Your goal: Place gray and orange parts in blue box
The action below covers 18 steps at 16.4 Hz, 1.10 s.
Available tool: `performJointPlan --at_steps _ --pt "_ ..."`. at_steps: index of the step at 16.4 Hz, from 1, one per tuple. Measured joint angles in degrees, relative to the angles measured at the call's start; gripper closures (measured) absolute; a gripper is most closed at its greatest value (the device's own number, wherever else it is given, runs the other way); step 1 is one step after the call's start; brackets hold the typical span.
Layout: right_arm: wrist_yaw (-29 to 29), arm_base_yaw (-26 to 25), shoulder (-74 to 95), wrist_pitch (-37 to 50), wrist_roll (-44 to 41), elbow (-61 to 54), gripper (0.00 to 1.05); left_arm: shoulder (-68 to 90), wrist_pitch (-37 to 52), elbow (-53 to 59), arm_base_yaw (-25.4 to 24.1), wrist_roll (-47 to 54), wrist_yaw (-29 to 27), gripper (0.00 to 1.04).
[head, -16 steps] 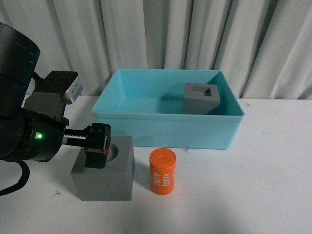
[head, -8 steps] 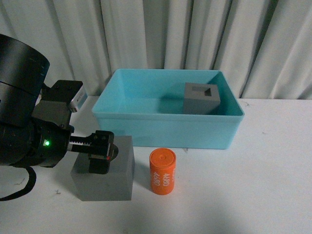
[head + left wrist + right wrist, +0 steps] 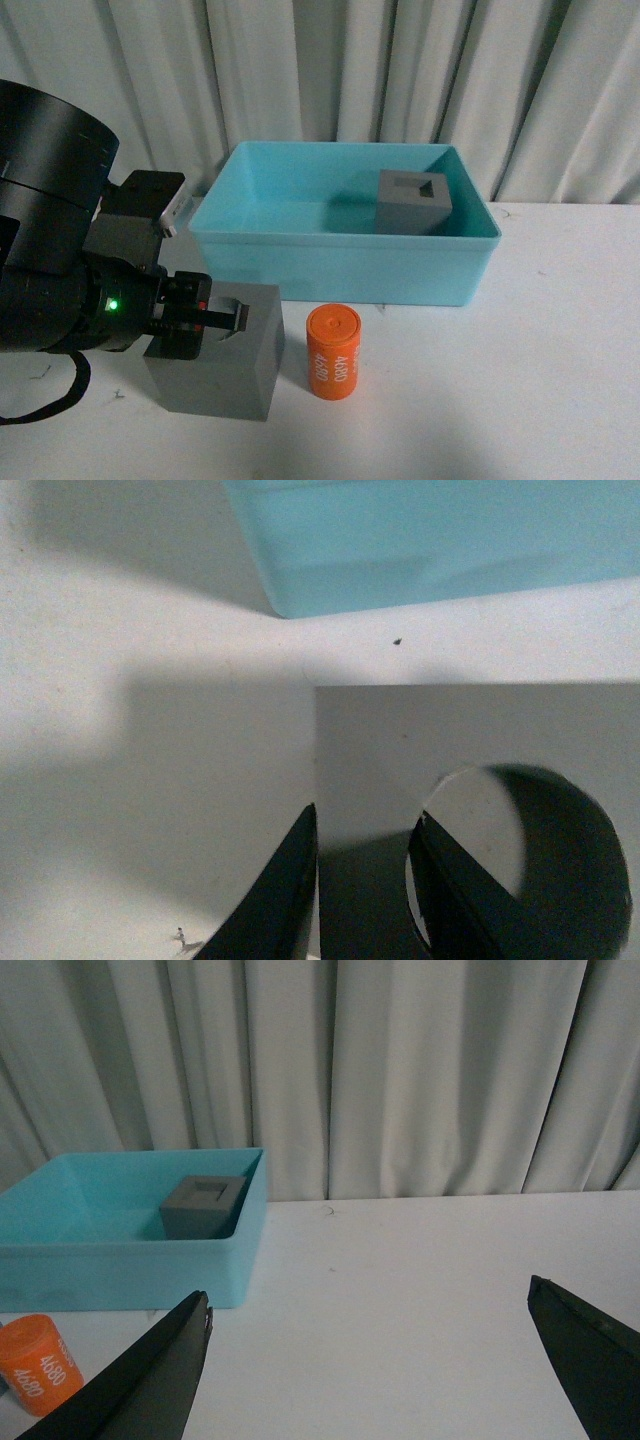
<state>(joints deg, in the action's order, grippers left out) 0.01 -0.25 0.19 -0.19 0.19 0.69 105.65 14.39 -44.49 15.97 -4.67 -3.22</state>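
My left gripper [image 3: 205, 318] is shut on the gray cube with the round recess [image 3: 225, 365], in front of the blue box [image 3: 340, 265] at the table's front left. In the left wrist view one finger [image 3: 285, 900] is outside the cube's [image 3: 480, 740] wall and the other [image 3: 450, 890] is in the recess. The cube looks slightly tilted. The orange cylinder [image 3: 333, 352] stands just right of it. The gray cube with the rectangular recess [image 3: 413, 202] sits inside the box at the back right. My right gripper [image 3: 370, 1292] is open and empty over the table, right of the box [image 3: 120, 1270].
White curtains hang behind the table. The left wrist view shows the box's corner [image 3: 430, 540] just beyond the held cube. The right wrist view shows the orange cylinder [image 3: 35, 1360] and the boxed cube [image 3: 200, 1210] far off to one side.
My left arm has moved down a little and its gripper has closed on the cube. The gray cube with the round recess has shifted slightly right and tipped a little. Cylinder and box have not moved.
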Motion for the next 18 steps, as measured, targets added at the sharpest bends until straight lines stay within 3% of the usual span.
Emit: performJointPlan --at_steps 2,7,11,14,18 --pt "0.00 0.00 0.02 -0.02 0.00 0.00 0.06 -1.46 -1.09 0.68 0.17 -0.04 0.22 0.84" --pt "0.00 0.00 0.00 -0.02 0.00 0.00 0.06 -11.47 -11.56 0.44 -1.22 -2.12 2.86 0.85" --pt "0.00 0.00 0.02 -0.02 0.00 0.00 0.06 -20.04 -17.51 -12.48 -1.57 -4.59 5.84 0.85" --pt "0.00 0.00 0.02 -0.02 0.00 0.00 0.06 -12.61 -16.48 -24.52 -0.20 -3.82 5.53 0.85" --pt "0.00 0.00 0.00 -0.02 0.00 0.00 0.06 4.76 -15.32 -38.53 0.17 -0.31 0.57 0.85"
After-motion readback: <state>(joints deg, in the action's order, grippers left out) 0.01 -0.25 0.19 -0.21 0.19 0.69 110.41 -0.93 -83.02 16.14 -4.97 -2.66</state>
